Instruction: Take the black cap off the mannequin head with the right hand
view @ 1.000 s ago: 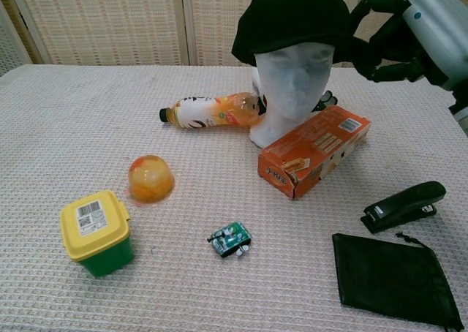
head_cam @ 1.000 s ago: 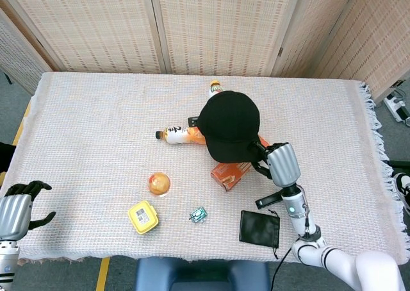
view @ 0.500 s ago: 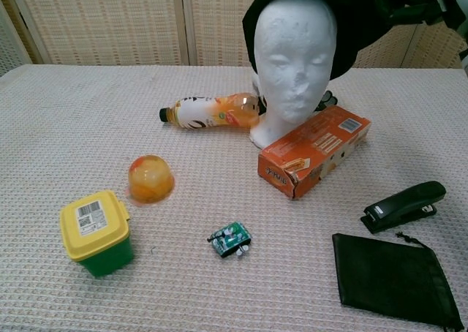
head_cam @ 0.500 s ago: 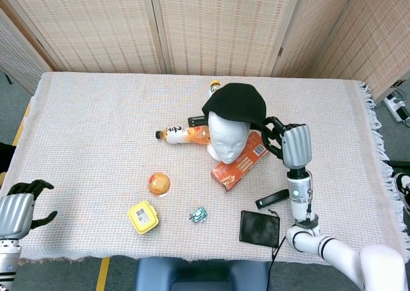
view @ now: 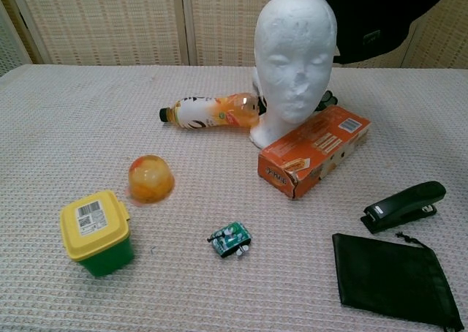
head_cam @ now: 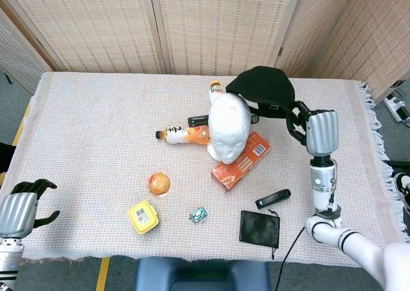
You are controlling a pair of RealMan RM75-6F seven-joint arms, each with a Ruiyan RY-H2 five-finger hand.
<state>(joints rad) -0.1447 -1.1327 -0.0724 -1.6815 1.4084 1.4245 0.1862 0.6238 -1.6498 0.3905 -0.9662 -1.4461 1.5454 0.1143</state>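
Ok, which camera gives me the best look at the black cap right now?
The head view. It shows the whole black cap clear of the mannequin head, held by the right hand. The chest view catches only the cap's lower part, cut off by the top edge of the frame, and no hand.

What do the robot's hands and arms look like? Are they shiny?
The right hand has a silver-grey metal back and black fingers, on a slim white forearm carrying a small green light. The left hand matches: silver-grey back, black fingers.
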